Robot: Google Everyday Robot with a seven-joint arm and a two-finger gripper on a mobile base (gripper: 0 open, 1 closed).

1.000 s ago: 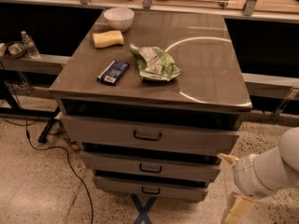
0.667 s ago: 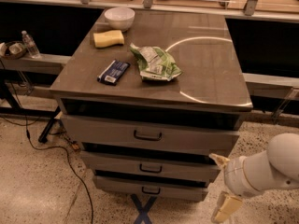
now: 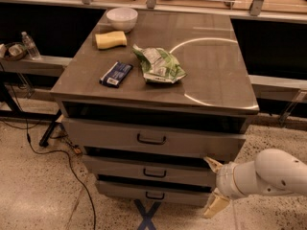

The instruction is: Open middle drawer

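Observation:
The middle drawer [image 3: 120, 168] is the shallow grey one, second of three in the cabinet, with a small dark loop handle [image 3: 154, 173] at its centre. It sits nearly flush, with a dark gap above it. My gripper [image 3: 214, 186] is at the lower right, on a white arm [image 3: 268, 174], just off the cabinet's right front corner at the height of the middle and bottom drawers. Its two tan fingers [image 3: 216, 205] stand spread apart with nothing between them. The gripper is to the right of the handle and does not touch it.
The taller top drawer [image 3: 110, 135] and the narrower bottom drawer [image 3: 124, 191] flank the middle one. On the cabinet top [image 3: 216, 71] lie a white bowl [image 3: 122, 18], a yellow sponge [image 3: 111, 39], a dark blue packet [image 3: 116, 74] and a green chip bag [image 3: 158, 65]. Cables [image 3: 72, 171] run over the floor at left.
The arm and gripper have moved left, from beyond the cabinet's right side to its right front corner. The drawers have not moved.

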